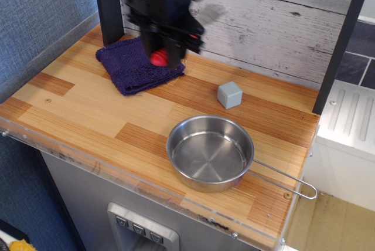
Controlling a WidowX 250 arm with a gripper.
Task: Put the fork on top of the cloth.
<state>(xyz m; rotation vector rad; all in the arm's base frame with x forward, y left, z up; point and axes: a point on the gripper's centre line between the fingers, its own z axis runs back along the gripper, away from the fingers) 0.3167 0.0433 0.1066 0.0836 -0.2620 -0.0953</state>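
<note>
The dark purple cloth (pixel 132 66) lies at the back left of the wooden counter. My gripper (pixel 159 56) hangs over the cloth's right part, blurred by motion. It is shut on the fork (pixel 158 58), of which the red handle end shows between the fingers. The fork's head shows behind the gripper, to its right. The fork is held above the cloth, not resting on it.
A small grey cube (pixel 229 94) stands right of the cloth. A steel pan (pixel 210 152) with a long wire handle sits at the front right. A black post (pixel 108 4) stands behind the cloth. The counter's front edge has a clear plastic lip.
</note>
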